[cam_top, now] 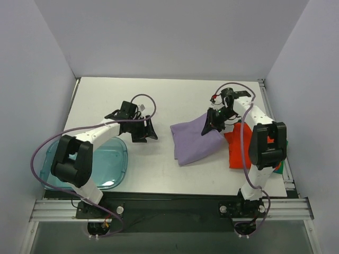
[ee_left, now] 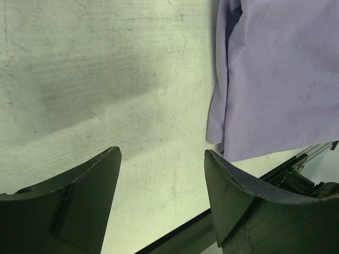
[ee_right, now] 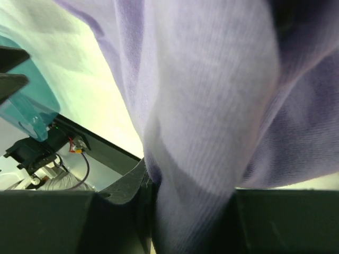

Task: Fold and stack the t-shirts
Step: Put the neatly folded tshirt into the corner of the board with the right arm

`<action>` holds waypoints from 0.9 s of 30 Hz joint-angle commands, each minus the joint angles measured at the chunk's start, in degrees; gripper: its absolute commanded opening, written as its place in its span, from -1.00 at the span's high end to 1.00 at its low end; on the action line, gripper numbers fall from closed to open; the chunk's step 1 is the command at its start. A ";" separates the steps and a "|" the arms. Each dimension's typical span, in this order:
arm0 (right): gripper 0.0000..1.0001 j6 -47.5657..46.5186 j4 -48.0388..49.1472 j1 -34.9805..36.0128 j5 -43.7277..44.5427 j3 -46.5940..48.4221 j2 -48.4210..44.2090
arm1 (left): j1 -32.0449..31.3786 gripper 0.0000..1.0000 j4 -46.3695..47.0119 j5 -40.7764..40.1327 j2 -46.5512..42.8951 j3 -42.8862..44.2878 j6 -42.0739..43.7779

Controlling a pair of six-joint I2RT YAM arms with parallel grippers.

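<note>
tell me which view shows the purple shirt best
Top external: the whole purple shirt shows, partly lifted off the table. Left wrist shows only one edge of it; right wrist only a close fold pinched between the right fingers.

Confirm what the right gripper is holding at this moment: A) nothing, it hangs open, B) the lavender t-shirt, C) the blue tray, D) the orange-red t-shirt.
B: in the right wrist view the right gripper is closed on a fold of the lavender t-shirt, and the overhead view puts it at that shirt's far right corner.
</note>
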 commanded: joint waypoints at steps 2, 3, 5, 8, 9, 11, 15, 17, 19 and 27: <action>1.00 -3.28 -13.31 -2.61 3.83 2.29 -6.64 | -0.02 -0.50 1.13 -0.27 -4.77 -2.69 -0.05; 1.00 -3.54 -14.27 -3.14 4.88 2.90 -8.04 | 0.07 -0.50 1.31 -0.27 -5.12 -3.30 -0.14; 1.00 -4.33 -16.83 -4.72 5.76 3.26 -9.45 | -0.10 -0.50 2.01 -0.01 -6.00 -5.15 -0.67; 1.00 -5.82 -20.16 -6.75 7.43 4.31 -11.83 | -0.10 -0.50 2.71 0.26 -7.06 -7.35 -0.93; 1.00 -6.35 -20.96 -7.10 8.48 4.58 -12.97 | -0.10 -0.50 2.98 0.35 -7.32 -7.88 -0.93; 1.00 -7.58 -23.15 -8.59 8.93 5.28 -14.46 | -0.10 -0.50 3.24 0.43 -8.29 -9.10 -1.02; 1.00 -8.64 -25.18 -11.84 9.28 5.81 -17.19 | -0.19 -0.51 3.59 0.52 -9.43 -10.69 -1.29; 1.00 -8.81 -25.27 -13.68 8.66 5.46 -18.68 | -0.28 -0.50 3.77 0.52 -10.05 -11.65 -1.20; 1.00 -8.82 -25.27 -14.92 8.75 5.37 -19.56 | -0.37 -0.51 3.77 0.52 -10.57 -12.36 -1.29; 1.00 -8.55 -25.27 -18.00 8.49 6.69 -23.43 | -0.72 -0.50 4.12 0.61 -12.77 -15.17 -1.29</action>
